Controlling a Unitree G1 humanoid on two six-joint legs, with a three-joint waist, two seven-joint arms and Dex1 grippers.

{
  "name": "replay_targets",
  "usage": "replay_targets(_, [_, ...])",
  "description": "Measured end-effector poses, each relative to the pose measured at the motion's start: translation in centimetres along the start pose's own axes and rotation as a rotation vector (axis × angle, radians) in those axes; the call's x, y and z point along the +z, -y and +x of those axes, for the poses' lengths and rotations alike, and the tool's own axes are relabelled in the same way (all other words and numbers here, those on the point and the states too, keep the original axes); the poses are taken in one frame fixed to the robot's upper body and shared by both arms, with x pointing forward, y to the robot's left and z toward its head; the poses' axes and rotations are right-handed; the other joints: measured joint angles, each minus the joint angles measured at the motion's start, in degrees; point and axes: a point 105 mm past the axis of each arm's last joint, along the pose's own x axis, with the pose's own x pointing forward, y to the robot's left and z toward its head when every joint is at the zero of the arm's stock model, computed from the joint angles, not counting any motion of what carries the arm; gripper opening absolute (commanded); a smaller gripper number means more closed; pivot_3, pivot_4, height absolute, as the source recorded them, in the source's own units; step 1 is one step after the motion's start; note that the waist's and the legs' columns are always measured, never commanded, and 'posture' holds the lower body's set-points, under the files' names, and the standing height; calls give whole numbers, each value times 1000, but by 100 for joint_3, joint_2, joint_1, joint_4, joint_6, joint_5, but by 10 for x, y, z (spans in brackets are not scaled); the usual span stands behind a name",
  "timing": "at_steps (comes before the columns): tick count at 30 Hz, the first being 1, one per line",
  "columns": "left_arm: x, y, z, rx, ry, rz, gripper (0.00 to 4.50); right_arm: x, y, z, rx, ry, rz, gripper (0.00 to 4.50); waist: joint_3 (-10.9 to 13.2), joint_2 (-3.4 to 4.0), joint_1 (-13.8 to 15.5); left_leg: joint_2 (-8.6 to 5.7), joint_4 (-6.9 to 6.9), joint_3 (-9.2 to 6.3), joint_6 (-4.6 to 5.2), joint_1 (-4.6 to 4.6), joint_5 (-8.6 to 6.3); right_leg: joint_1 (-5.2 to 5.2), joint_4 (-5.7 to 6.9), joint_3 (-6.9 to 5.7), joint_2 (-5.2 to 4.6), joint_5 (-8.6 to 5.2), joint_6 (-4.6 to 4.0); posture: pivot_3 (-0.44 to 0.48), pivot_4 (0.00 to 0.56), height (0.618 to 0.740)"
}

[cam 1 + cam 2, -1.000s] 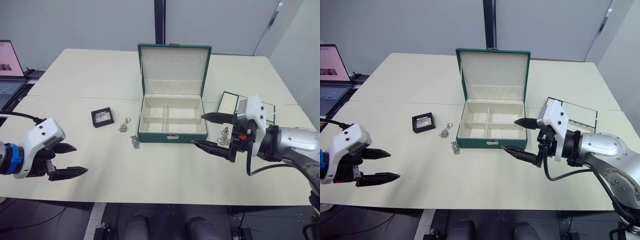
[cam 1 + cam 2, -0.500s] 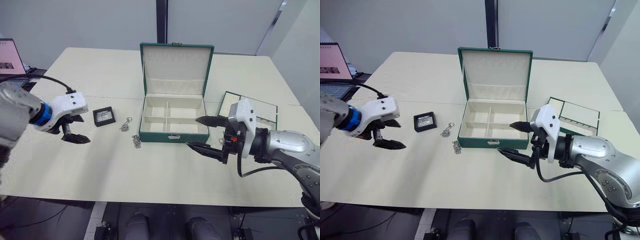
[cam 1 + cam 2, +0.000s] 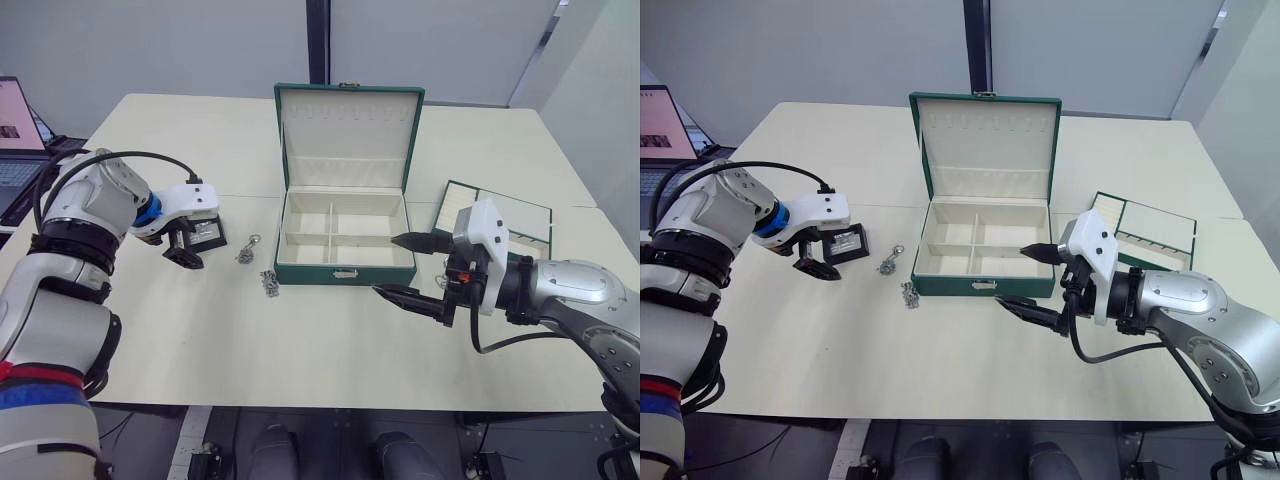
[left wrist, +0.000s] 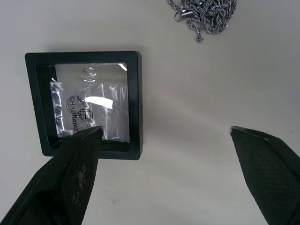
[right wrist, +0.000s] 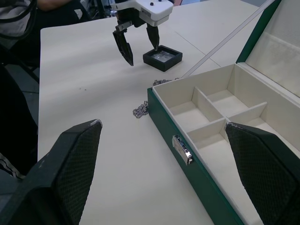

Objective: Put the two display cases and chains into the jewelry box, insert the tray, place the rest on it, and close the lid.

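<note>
Left gripper (image 4: 164, 140) hangs wide open, empty, over the flat black display case (image 4: 84, 103) on the table (image 3: 300, 350), one finger overlapping its edge; right gripper (image 3: 1030, 278) open, empty.

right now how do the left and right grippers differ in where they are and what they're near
The left gripper points down, one finger over the black display case; the right gripper lies level, in front of the green jewelry box, over bare table. Both are open and hold nothing.
</note>
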Motion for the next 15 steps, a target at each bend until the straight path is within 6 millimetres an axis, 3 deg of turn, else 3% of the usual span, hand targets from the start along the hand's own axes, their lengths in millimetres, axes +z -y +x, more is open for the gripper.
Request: replay_targets(15, [10, 0, 15, -14, 7, 29, 4500, 1, -1, -5, -13, 0, -3, 4460, 0, -1, 12, -1, 4, -11, -3, 0, 2, 13, 0, -12, -1, 0, 0, 0, 150, 740])
